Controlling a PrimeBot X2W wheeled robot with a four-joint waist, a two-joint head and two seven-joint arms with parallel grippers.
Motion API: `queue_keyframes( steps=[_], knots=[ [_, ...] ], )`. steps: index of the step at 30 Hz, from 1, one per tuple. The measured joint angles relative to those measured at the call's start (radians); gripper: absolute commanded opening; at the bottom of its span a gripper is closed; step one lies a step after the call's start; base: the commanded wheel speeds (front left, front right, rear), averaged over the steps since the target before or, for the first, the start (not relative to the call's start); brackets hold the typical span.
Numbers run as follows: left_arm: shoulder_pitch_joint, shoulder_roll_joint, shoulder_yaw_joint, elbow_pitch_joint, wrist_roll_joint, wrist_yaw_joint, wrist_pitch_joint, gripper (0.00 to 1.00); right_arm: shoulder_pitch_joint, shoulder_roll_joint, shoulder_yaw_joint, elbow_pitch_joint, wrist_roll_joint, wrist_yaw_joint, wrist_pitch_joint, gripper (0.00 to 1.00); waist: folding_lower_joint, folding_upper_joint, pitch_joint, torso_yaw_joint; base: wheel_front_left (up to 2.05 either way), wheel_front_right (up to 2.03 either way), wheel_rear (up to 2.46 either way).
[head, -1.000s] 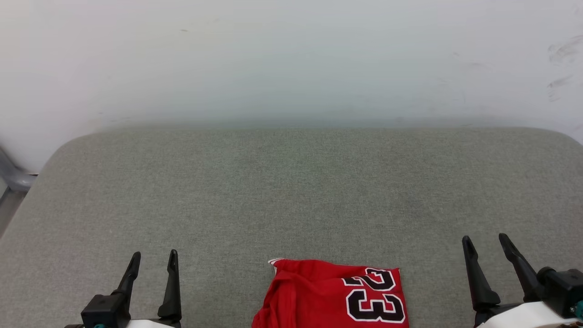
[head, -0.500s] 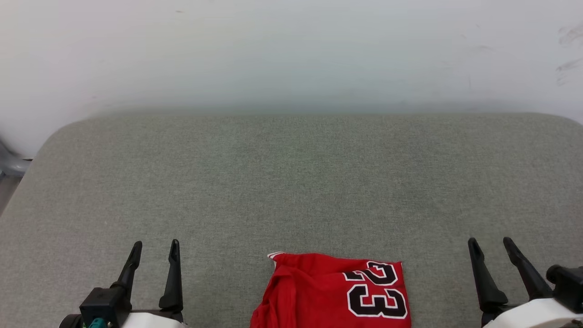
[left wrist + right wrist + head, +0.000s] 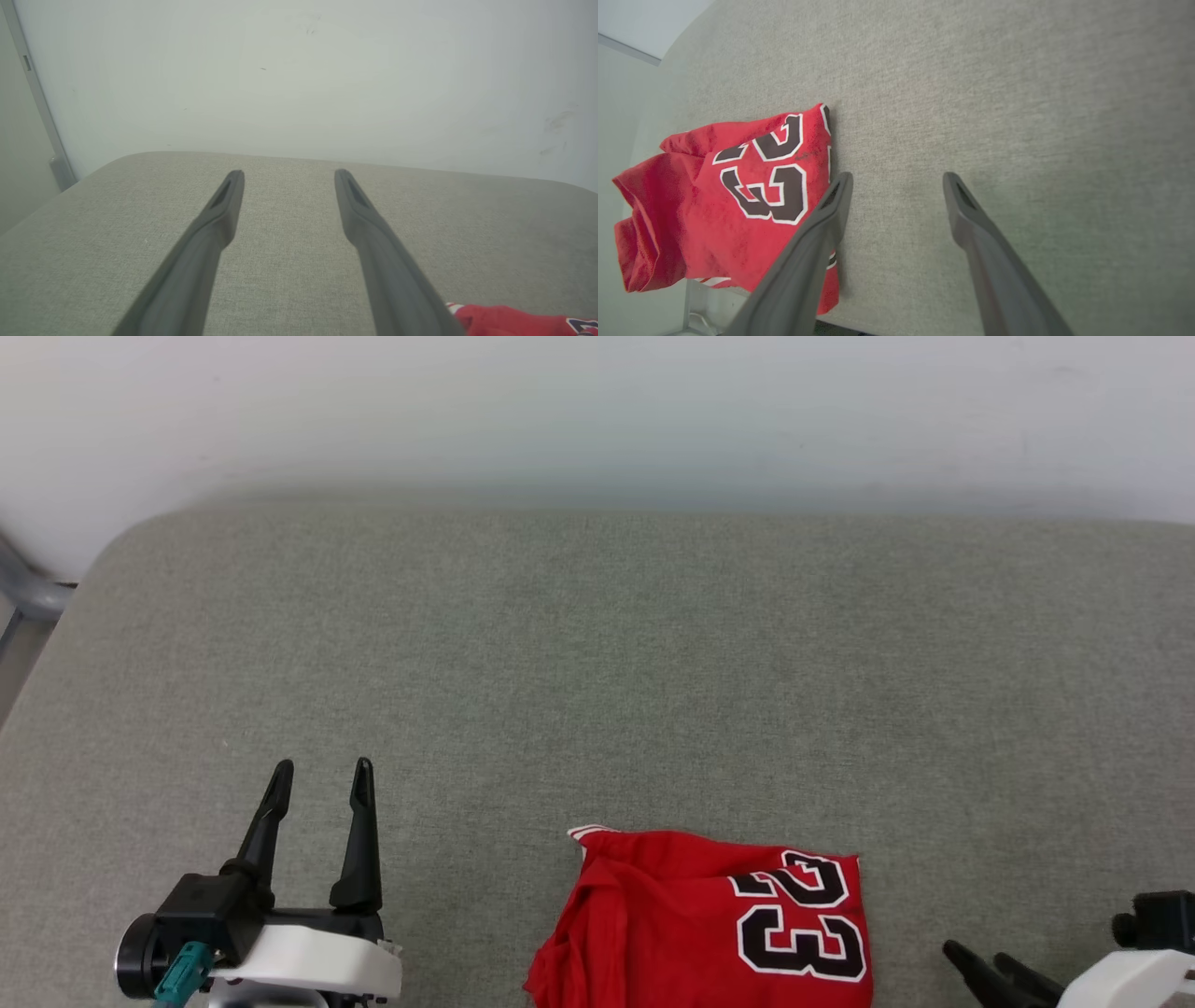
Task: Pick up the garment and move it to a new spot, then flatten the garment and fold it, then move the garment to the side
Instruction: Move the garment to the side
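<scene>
What can be read here is the number 23, printed in big black block digits with a white outline on the red garment. Seen from the head view it sits towards the cloth's right edge, and the upper part of the print is rumpled by a crease. In the right wrist view the same digits lie tilted across the red cloth. In the left wrist view a dark, white-edged scrap of print peeks in at the bottom right corner, too little to read
</scene>
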Motion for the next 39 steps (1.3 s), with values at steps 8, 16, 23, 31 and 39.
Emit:
queue_keyframes(
  steps=[8, 16, 23, 31, 39],
  knots=[
    [-0.044, -0.029, 0.013, -0.011, 0.017, -0.026, 0.0, 1.0, -0.036, 0.011, 0.103, 0.01, 0.116, 0.0, 0.156, 1.0, 0.0, 0.0, 0.081, 0.047, 0.0, 0.0, 0.0],
    [-0.076, -0.043, 0.029, -0.007, 0.029, -0.045, 0.0, 1.0, -0.081, 0.0, 0.182, 0.086, 0.158, 0.001, 0.193, 0.5, 0.0001, 0.0, 0.133, 0.081, 0.0, 0.0, 0.0],
    [-0.087, -0.052, 0.043, 0.004, 0.043, -0.056, 0.0, 1.0, -0.116, -0.015, 0.236, 0.123, 0.164, 0.001, 0.15, 0.0, 0.0001, 0.0, 0.135, 0.076, 0.0, 0.0, 0.0],
    [-0.058, -0.056, 0.067, 0.002, 0.069, -0.061, 0.0, 1.0, -0.18, -0.09, 0.3, 0.113, 0.133, 0.0, 0.069, 0.0, 0.0001, 0.0, 0.078, 0.006, 0.0, 0.0, 0.0],
    [-0.054, -0.058, 0.064, -0.041, 0.086, -0.064, 0.0, 1.0, -0.26, -0.214, 0.323, 0.118, -0.006, 0.0, 0.029, 0.0, 0.0, -0.0001, 0.066, -0.13, 0.0, 0.0, 0.0]
  ],
)
